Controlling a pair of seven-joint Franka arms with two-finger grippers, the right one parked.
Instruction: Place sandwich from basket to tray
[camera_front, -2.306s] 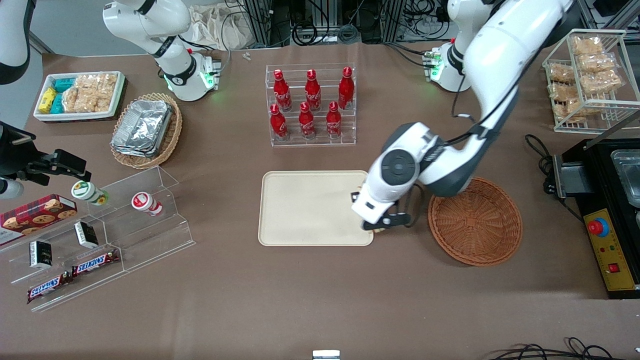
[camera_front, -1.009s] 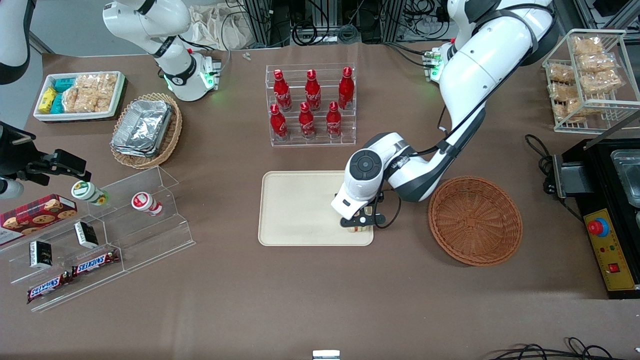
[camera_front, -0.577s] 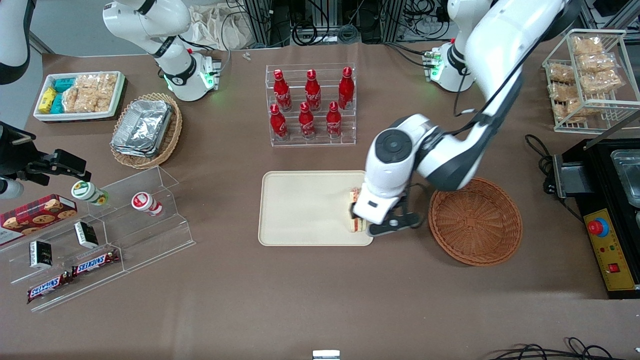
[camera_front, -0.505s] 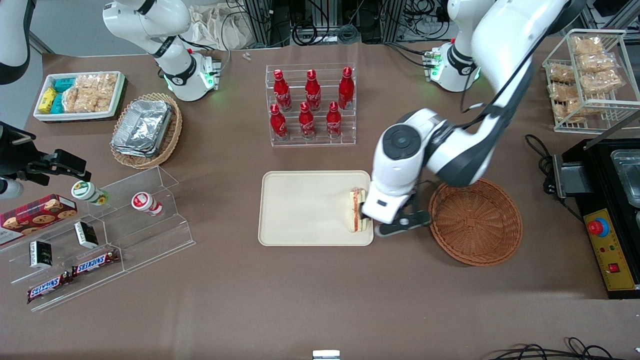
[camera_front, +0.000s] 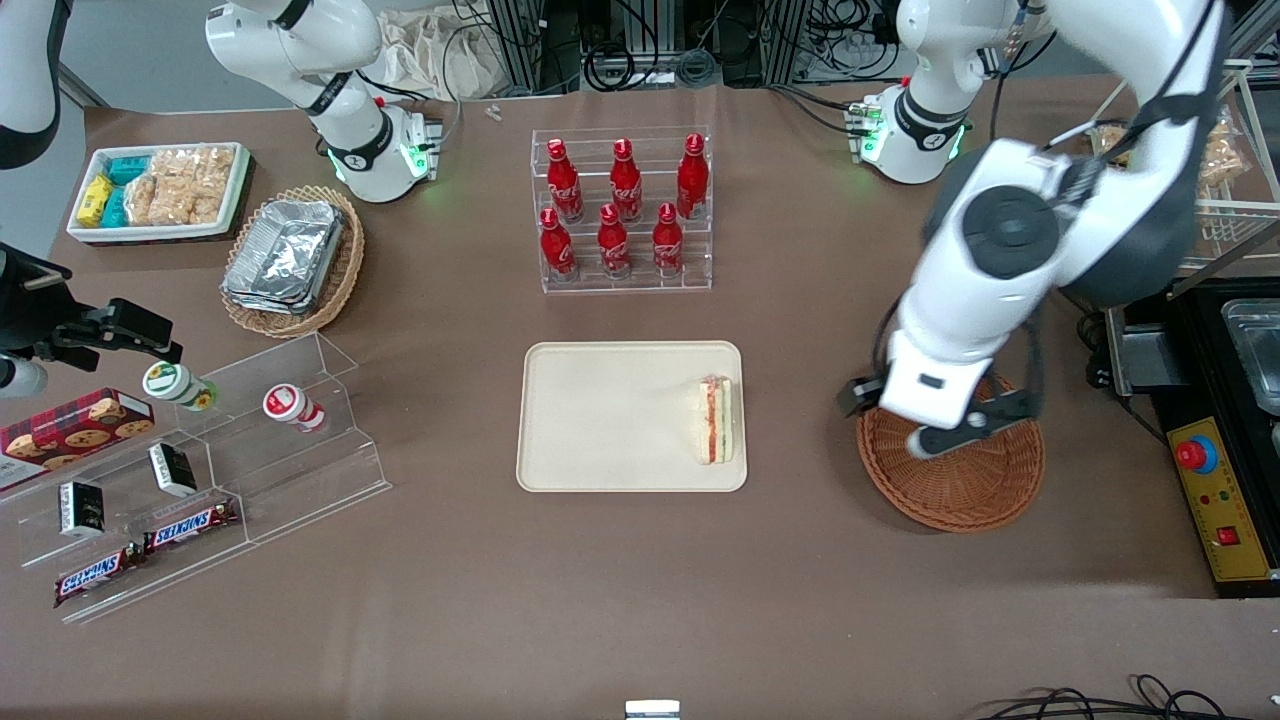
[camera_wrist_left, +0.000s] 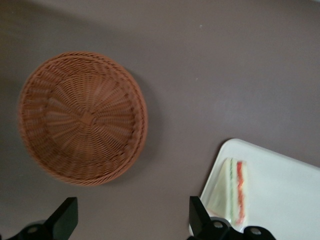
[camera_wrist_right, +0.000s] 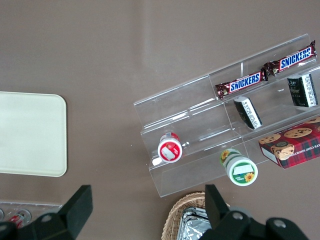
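Front view: sandwich (camera_front: 718, 420) on tray (camera_front: 600, 420), spread pincer (camera_front: 890, 420) above basket (camera_front: 955, 480).

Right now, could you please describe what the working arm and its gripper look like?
The working arm is glossy white with dark grey joint sections, a round dark grey cap and a thin black cable along it. Its gripper, above the basket, has a white body and black fingers.

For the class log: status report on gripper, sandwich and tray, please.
Gripper open, empty, above the basket. Sandwich lying on the tray, at its basket-side edge. Nothing in the way.
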